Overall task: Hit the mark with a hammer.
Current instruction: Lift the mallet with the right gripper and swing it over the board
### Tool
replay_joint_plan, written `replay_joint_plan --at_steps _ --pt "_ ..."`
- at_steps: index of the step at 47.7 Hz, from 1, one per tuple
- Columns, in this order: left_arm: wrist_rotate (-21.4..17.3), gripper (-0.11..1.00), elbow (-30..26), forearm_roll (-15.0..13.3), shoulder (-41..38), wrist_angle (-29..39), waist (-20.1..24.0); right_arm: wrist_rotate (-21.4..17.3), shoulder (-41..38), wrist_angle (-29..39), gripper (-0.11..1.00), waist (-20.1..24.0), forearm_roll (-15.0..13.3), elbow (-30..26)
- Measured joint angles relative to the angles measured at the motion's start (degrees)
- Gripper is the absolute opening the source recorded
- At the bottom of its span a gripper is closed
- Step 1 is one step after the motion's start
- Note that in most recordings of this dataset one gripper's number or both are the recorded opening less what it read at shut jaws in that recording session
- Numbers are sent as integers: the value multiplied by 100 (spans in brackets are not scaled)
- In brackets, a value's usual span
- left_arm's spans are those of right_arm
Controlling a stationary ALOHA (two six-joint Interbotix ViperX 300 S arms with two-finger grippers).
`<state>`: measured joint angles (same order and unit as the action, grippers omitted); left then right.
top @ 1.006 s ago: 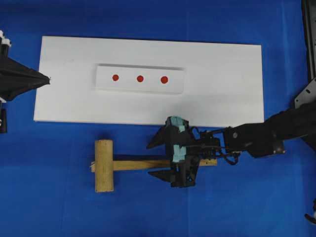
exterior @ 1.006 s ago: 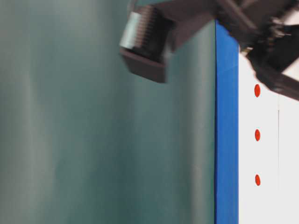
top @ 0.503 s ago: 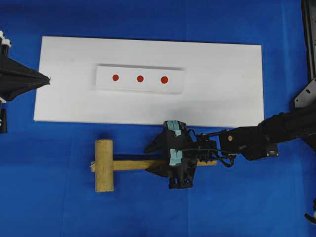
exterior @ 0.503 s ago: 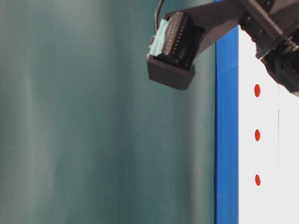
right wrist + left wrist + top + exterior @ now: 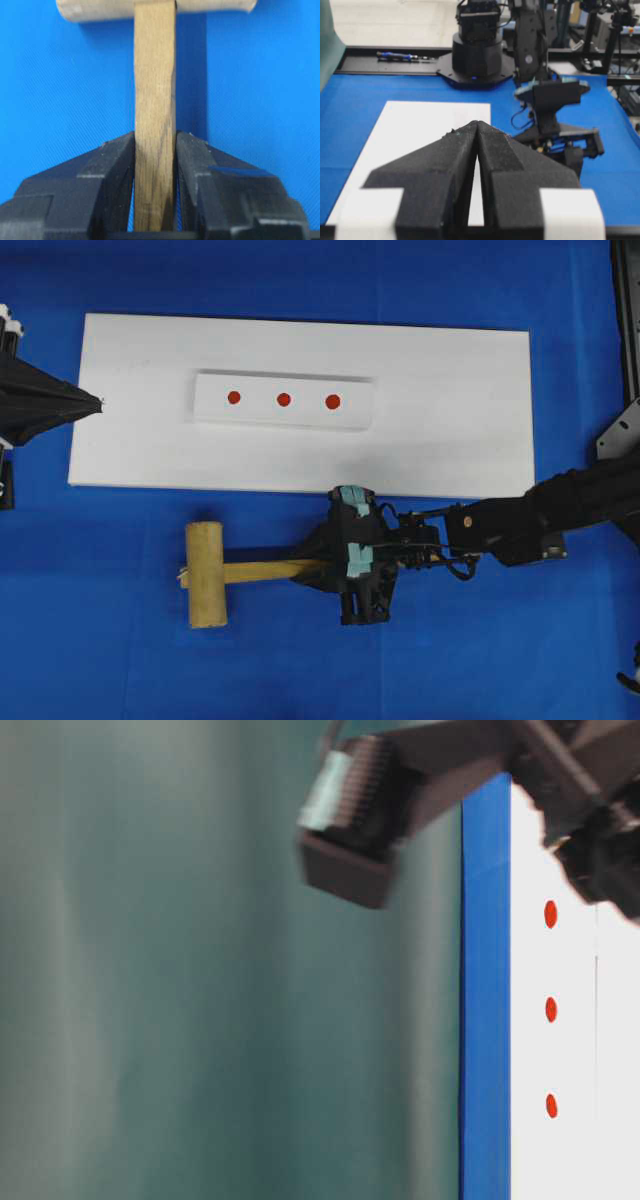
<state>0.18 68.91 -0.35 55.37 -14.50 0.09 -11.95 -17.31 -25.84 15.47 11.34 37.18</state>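
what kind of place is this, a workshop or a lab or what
Most likely a robotics lab bench. A blue cloth covers the table, two robot arms work over it, the right gripper clamping a wooden hammer, and equipment racks stand behind.

The pale wooden hammer (image 5: 225, 573) shows matt, visible grain (handle darker); the blue cloth-covered table (image 5: 100, 660) looks finely woven; the flat white board (image 5: 450, 420) is smooth and matt.

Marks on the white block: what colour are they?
Red: three marks in a row on the white block, clearest in the overhead view.
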Motion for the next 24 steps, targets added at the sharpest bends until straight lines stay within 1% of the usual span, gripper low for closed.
replay_joint_plan --at_steps 11,24 --pt "0 0 9 0 18 9 0 70 1028 483 10 -18 -9 193" --pt "0 0 18 0 26 9 0 483 2171 1248 10 -158 -9 229"
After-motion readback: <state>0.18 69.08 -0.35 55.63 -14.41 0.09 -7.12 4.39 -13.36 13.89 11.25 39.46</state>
